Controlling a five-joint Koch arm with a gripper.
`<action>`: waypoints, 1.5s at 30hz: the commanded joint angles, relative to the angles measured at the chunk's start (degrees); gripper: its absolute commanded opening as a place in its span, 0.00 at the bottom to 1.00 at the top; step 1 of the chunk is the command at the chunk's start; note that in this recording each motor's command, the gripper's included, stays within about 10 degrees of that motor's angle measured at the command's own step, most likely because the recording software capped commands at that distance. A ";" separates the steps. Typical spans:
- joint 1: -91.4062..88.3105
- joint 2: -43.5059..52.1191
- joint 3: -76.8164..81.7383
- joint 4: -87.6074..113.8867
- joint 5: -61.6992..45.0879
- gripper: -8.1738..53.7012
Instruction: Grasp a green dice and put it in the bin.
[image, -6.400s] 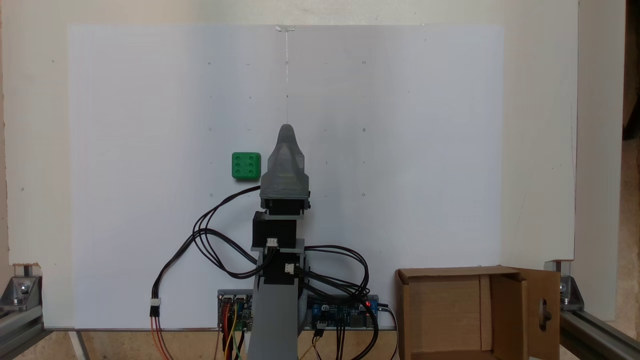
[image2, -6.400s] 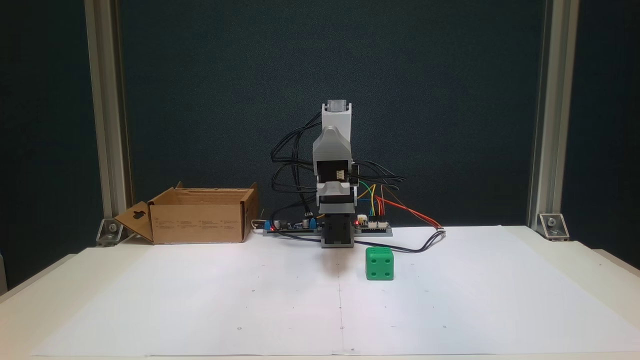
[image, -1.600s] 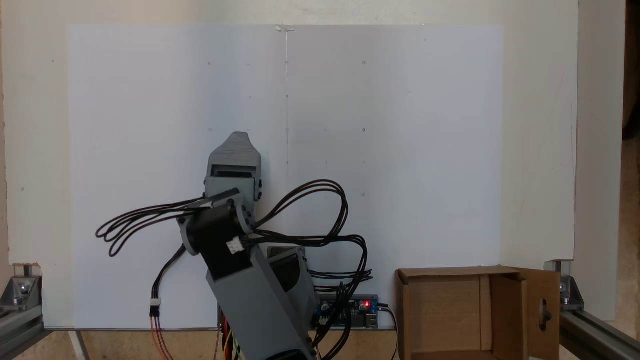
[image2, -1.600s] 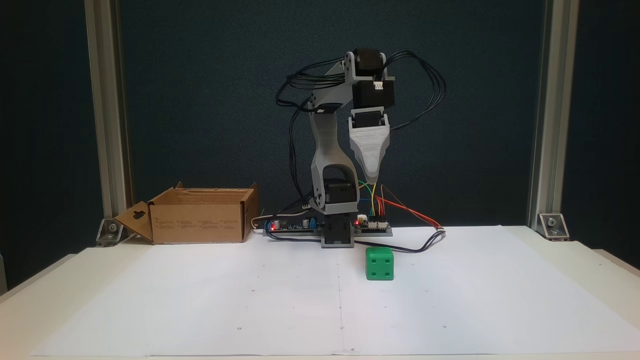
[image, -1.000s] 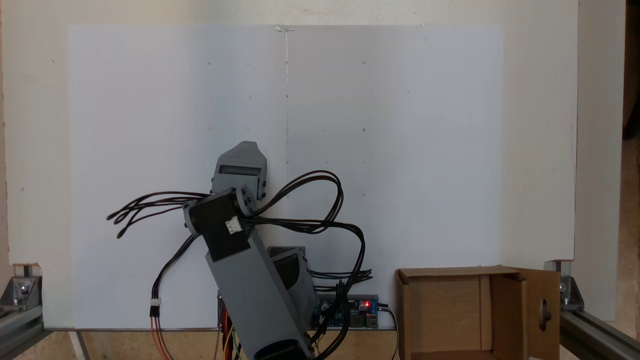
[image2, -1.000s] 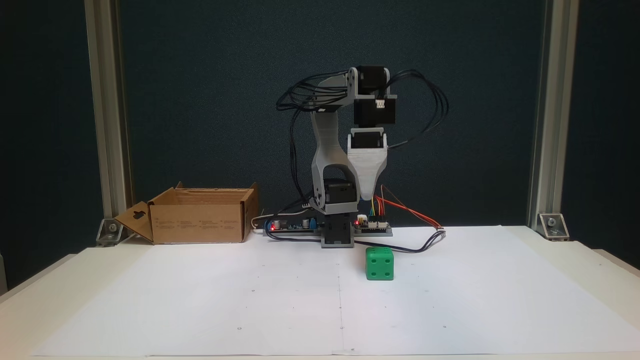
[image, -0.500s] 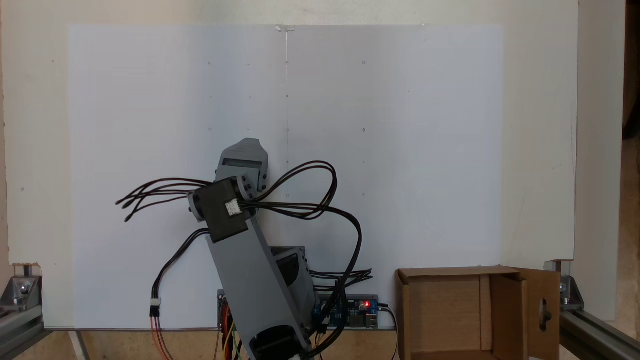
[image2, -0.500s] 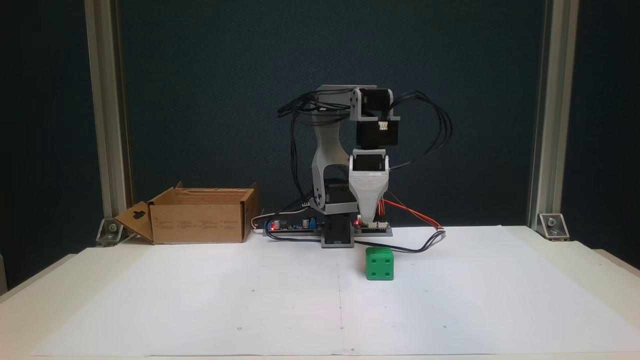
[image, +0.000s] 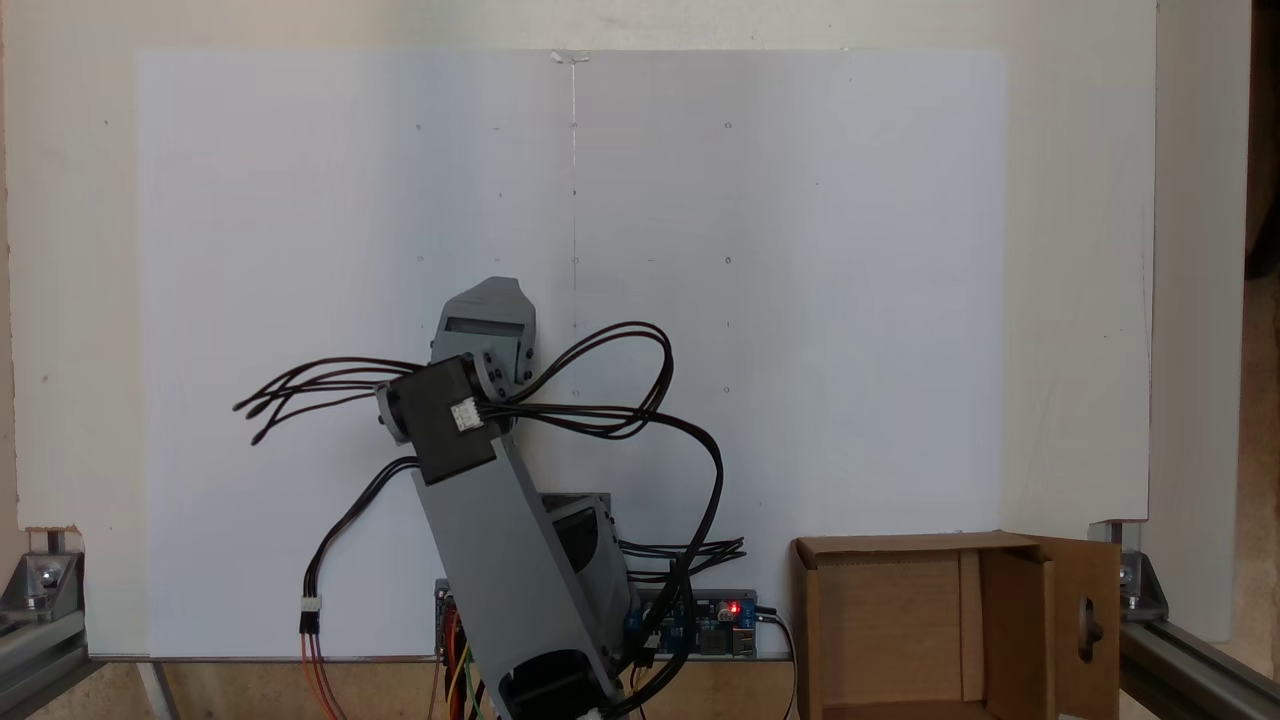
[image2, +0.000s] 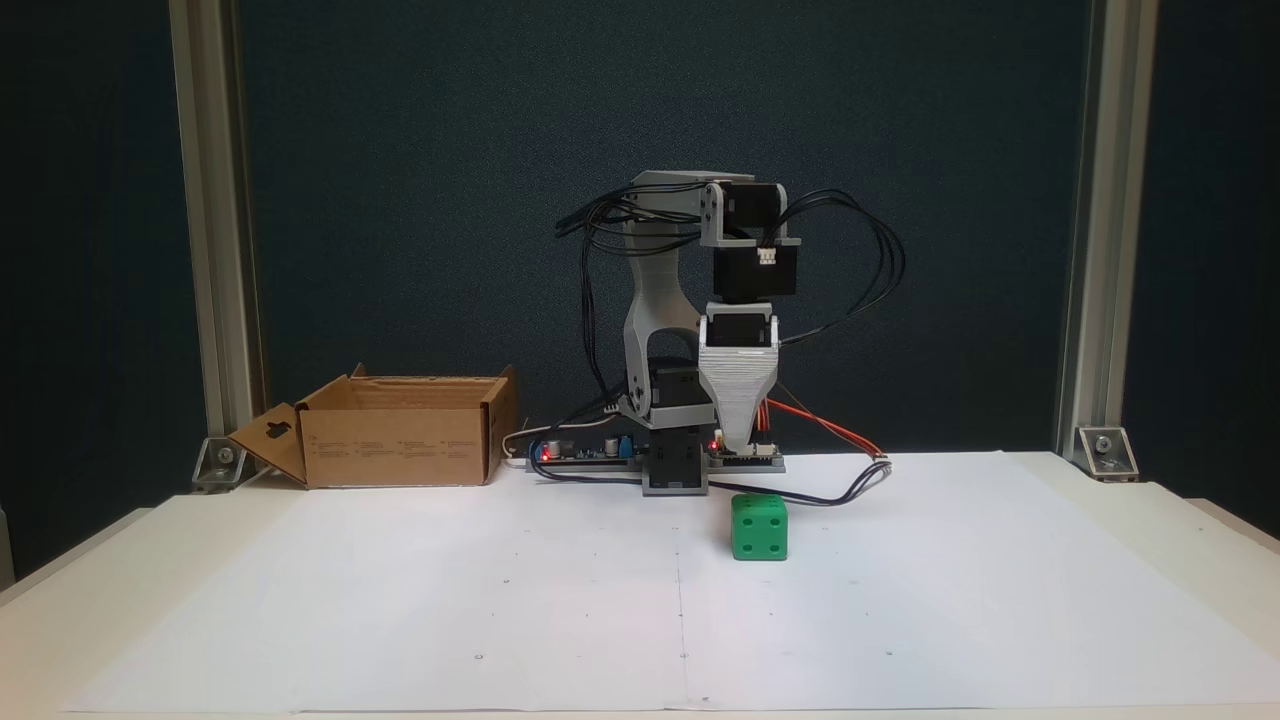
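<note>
White paper sheet (image2: 400, 600) on the table: cardboard bin (image2: 400, 440) far left, gripper (image2: 737, 445) pointing down above the green dice (image2: 759, 527), which sits on the paper. Can't tell if the jaws are apart. Dice looks light, rigid, probably slick plastic; I'd pinch 2 opposite flat faces.

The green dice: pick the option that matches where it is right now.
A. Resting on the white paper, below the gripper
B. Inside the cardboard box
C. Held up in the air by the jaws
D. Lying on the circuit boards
A: in a fixed view the green dice sits on the white paper, with the gripper poised above it and the cardboard box far off to the left.
</note>
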 joint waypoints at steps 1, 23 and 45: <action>0.00 -0.09 -1.05 -1.23 3.78 0.83; -0.79 -5.10 0.09 -2.46 4.39 0.84; -0.97 -8.79 10.37 -16.44 6.59 0.83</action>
